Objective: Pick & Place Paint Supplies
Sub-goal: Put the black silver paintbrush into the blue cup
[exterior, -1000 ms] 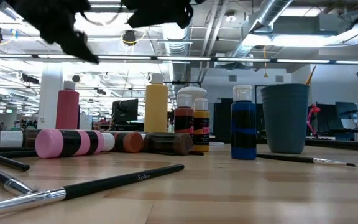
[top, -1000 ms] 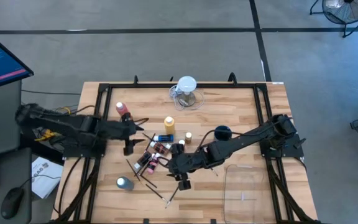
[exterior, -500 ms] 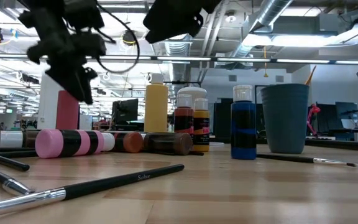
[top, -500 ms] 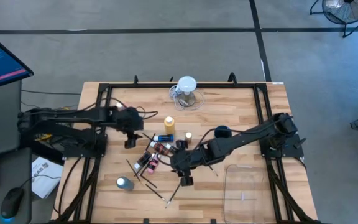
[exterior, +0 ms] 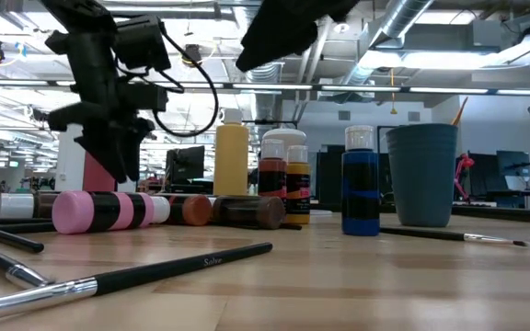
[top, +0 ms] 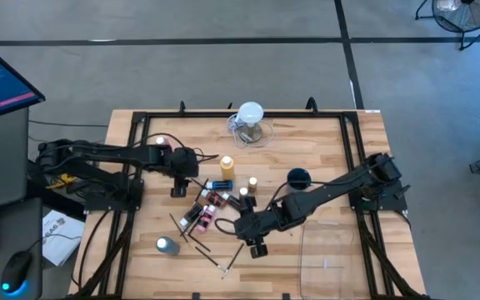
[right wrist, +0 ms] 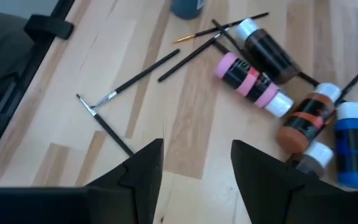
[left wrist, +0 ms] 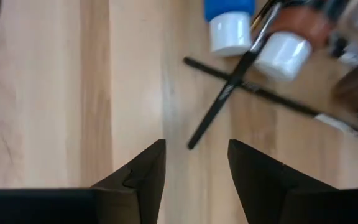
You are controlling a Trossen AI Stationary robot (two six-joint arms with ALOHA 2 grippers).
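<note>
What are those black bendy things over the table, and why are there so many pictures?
They are two robot arms, each ending in a two-finger pincher called a gripper. One camera looks straight down, one sits at table height, and one rides on each wrist. The left gripper hangs open over the wooden table near crossed paintbrushes. The right gripper is open too, holding nothing. Lying around are small paint bottles, a tall yellow bottle, a pink one and a dark cup.
</note>
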